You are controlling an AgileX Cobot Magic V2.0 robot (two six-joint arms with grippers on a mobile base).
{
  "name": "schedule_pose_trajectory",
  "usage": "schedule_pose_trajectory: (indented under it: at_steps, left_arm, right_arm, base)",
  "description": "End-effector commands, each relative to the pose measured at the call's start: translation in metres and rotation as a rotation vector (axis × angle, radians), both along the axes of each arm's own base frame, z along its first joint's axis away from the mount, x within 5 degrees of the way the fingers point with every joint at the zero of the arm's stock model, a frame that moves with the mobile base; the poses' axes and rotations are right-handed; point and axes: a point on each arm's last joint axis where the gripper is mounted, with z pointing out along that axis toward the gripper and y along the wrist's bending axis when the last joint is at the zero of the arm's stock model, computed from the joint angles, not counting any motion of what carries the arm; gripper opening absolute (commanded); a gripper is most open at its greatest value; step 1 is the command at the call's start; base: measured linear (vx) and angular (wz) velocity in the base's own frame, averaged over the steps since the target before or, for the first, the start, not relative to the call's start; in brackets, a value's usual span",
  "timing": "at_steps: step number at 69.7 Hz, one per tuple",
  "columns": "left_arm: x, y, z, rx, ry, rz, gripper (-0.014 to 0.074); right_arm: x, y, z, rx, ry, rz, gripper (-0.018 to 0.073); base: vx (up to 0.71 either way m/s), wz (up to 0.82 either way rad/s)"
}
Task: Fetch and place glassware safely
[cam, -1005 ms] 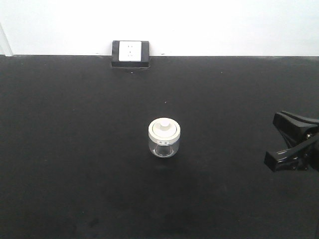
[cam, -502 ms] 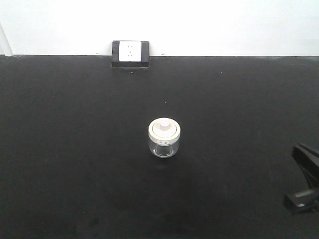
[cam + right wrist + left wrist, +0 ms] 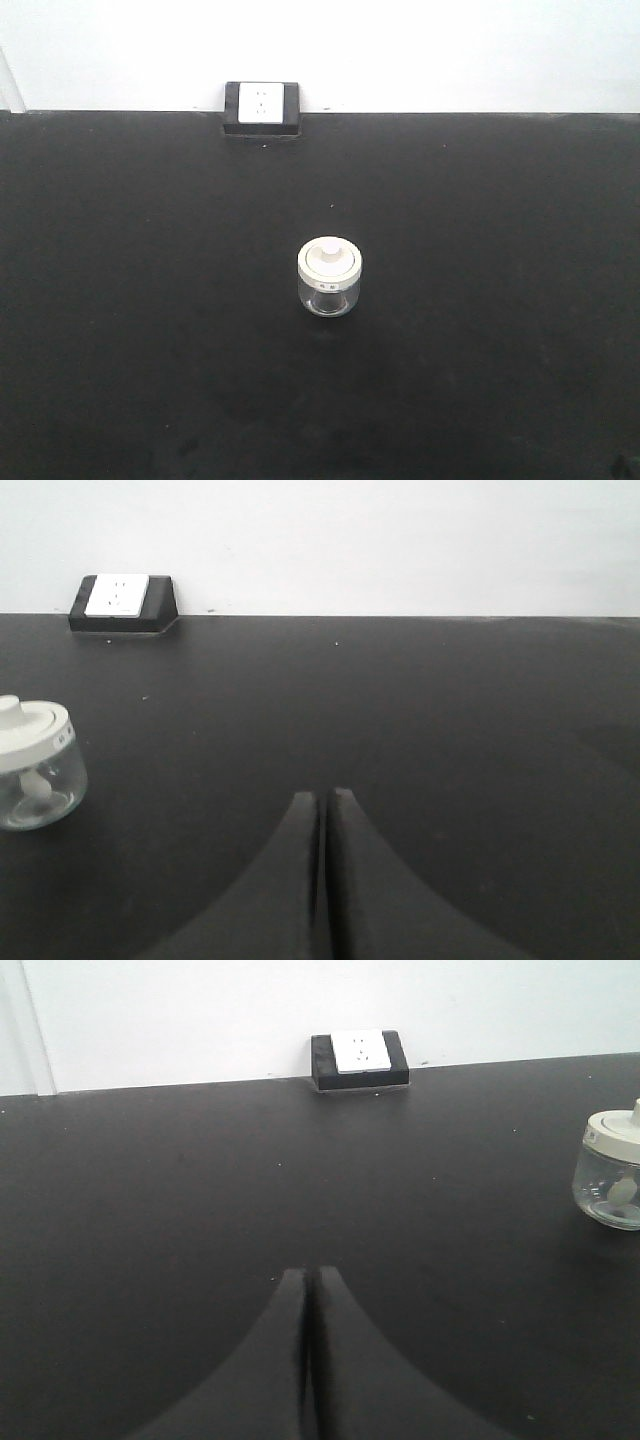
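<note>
On the black table (image 3: 150, 300) stands the jar (image 3: 330, 277) (lid on), well apart from both arms' clenched, empty jaws.

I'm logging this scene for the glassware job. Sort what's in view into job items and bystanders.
Job items:
- glass jar with cream lid, standing upright and untouched
- left gripper, fingers shut
- right gripper, fingers shut

Bystanders:
- wall socket block at the table's far edge
- black table

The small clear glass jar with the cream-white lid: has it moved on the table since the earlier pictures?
No. The small clear glass jar with the cream-white lid stands at the same spot below the white wall socket.
</note>
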Motion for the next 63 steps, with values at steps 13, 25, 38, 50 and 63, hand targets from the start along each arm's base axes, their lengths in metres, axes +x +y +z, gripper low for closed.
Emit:
schedule_pose_trajectory:
  at_steps: [13, 25, 38, 50, 63]
  left_arm:
    - [0.001, 0.0, -0.002, -0.025, -0.053, 0.0, -0.0007]
    - [0.001, 0.0, -0.002, -0.025, -0.053, 0.0, -0.0007]
    - [0.001, 0.0, -0.002, -0.024, -0.053, 0.0, -0.0007]
    - [0.001, 0.0, -0.002, -0.024, -0.053, 0.0, -0.0007]
    - [0.001, 0.0, -0.002, -0.024, -0.053, 0.0, -0.0007]
  right_arm:
    - [-0.011, -0.001, -0.015, -0.01, -0.129, -0.001, -0.0003]
    - [-0.018, -0.001, -0.015, -0.01, -0.164, -0.007, -0.0003]
    - [-0.02, -0.001, -0.015, -0.01, -0.168, -0.008, -0.0003]
    - [-0.02, -0.001, -0.015, -0.009, -0.168, -0.008, -0.0003]
    - [-0.02, -0.001, -0.015, -0.009, -0.168, -0.008, -0.0003]
  base:
    - [0.0, 0.0]
    - [0.0, 0.0]
    - [0.0, 0.0]
    - [0.0, 0.0]
    - [0.0, 0.0]
